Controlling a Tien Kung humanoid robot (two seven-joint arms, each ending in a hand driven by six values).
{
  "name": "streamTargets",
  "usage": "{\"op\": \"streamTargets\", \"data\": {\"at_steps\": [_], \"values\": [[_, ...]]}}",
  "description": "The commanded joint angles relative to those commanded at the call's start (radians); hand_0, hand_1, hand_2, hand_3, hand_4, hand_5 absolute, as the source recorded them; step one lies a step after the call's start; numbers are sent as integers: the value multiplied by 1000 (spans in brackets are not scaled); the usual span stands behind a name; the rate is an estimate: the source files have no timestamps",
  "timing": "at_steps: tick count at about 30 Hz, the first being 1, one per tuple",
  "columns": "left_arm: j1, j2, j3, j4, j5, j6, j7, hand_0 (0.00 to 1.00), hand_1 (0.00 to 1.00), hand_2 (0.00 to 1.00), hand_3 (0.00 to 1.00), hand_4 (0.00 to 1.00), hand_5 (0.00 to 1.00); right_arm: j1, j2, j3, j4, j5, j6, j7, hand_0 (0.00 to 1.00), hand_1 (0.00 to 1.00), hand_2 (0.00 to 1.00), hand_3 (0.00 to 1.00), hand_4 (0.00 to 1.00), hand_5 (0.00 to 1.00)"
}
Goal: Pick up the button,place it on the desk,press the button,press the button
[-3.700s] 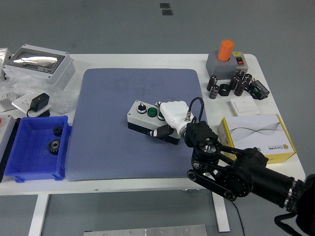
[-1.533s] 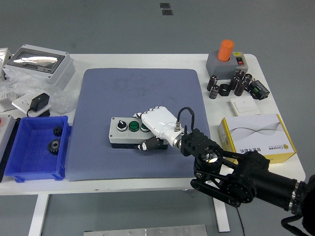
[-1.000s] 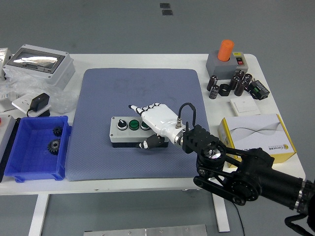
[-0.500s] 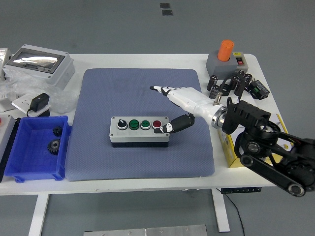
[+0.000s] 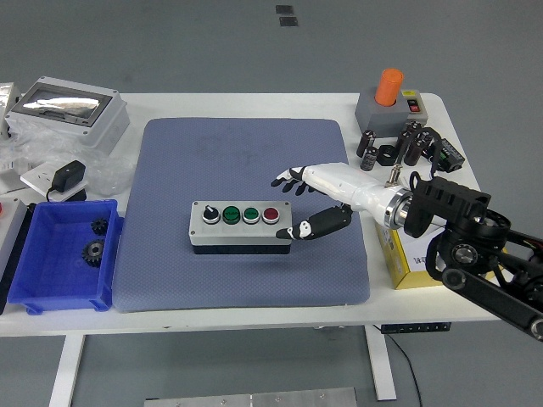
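Right hand (image 5: 327, 193): white, fingers spread and relaxed, holding nothing. Thumb tip just beside the right end of the button box (image 5: 240, 225); whether it touches, cannot tell. Other fingers point left above the mat, clear of the box.

Button box: grey top, dark base, lying flat on the blue-grey mat (image 5: 246, 153), near its middle. Along the top, left to right: a black knob, two green buttons, a red button (image 5: 271, 214).

Blue bin (image 5: 34, 290) at the table's left front: two dark gears (image 5: 93, 246) inside. Behind it, a black adapter (image 5: 68, 177) on clear plastic and a grey enclosure with a clear lid (image 5: 66, 105).

Right side: white and yellow carton (image 5: 412, 251), partly hidden by the black arm; white switch plate (image 5: 423, 183); cluster of black capacitors (image 5: 405, 144); grey block with an orange cylinder (image 5: 389, 87).

White table (image 5: 254, 318), grey floor beyond.
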Motion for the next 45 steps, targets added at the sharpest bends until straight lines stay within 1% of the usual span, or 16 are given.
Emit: {"op": "streamTargets", "data": {"at_steps": [1, 2, 7, 8, 13, 14, 15, 25, 28, 33, 37, 38, 40, 43, 44, 45], "values": [[-1, 0, -1, 1, 0, 0, -2, 679, 656, 625, 770, 882, 626, 4, 4, -9, -5, -6, -4, -1, 244, 272, 281, 750, 805, 875], [-2, 1, -2, 1, 2, 0, -4, 679, 658, 625, 770, 883, 632, 9, 9, -21, -12, -15, -10, -3, 132, 168, 206, 725, 670, 914], [-4, 2, -4, 0, 5, -2, -3, 679, 658, 625, 770, 883, 632, 21, 26, -61, -45, -36, -28, -11, 132, 168, 206, 725, 670, 914], [-4, 2, -4, 0, 6, -2, -5, 679, 658, 623, 769, 880, 648, 23, 31, -68, -53, -39, -32, -12, 106, 139, 197, 723, 579, 913], [-7, 2, -9, 0, 12, -5, -9, 679, 658, 623, 769, 880, 648, 30, 57, -93, -92, -50, -50, -17, 106, 139, 197, 723, 579, 913], [-7, 2, -10, 1, 14, -6, -12, 679, 658, 622, 768, 871, 654, 31, 64, -99, -102, -53, -56, -18, 95, 135, 193, 757, 554, 893], [-8, 2, -11, 1, 14, -7, -13, 679, 658, 622, 768, 871, 654, 31, 67, -102, -108, -54, -59, -19, 95, 135, 193, 757, 554, 893], [-13, 4, -20, 11, 25, -5, -43, 679, 658, 619, 774, 868, 660, 26, 82, -153, -138, -77, -76, -36, 93, 131, 191, 746, 556, 884], [-15, 4, -24, 14, 30, 1, -59, 680, 659, 617, 772, 866, 668, 16, 70, -107, -113, -45, -91, -9, 84, 122, 191, 742, 560, 876], [-14, 3, -25, 18, 30, 11, -74, 680, 658, 618, 770, 864, 682, -29, 25, 34, -17, 72, -93, 80, 83, 121, 191, 738, 560, 870], [-12, 0, -21, 17, 29, 12, -70, 680, 658, 618, 770, 864, 682, -79, 20, 141, 15, 164, -124, 147, 83, 121, 191, 738, 560, 870], [-12, 0, -21, 17, 29, 12, -69, 680, 657, 617, 769, 859, 693, -88, 23, 159, 14, 178, -133, 154, 95, 132, 199, 731, 596, 810], [-12, -1, -21, 18, 31, 13, -68, 680, 657, 617, 769, 859, 693, -117, 41, 198, 1, 198, -177, 177, 95, 132, 199, 731, 596, 810], [-13, -2, -22, 19, 35, 14, -67, 680, 657, 617, 769, 859, 693, -161, 83, 213, -29, 224, -240, 215, 95, 132, 199, 731, 596, 810], [-13, -3, -22, 20, 36, 14, -67, 680, 657, 617, 766, 859, 691, -177, 100, 215, -41, 236, -261, 232, 249, 285, 372, 730, 943, 811], [-13, -4, -22, 20, 37, 14, -67, 680, 657, 617, 766, 859, 691, -198, 121, 218, -55, 249, -287, 253, 249, 285, 372, 730, 943, 811]]}}
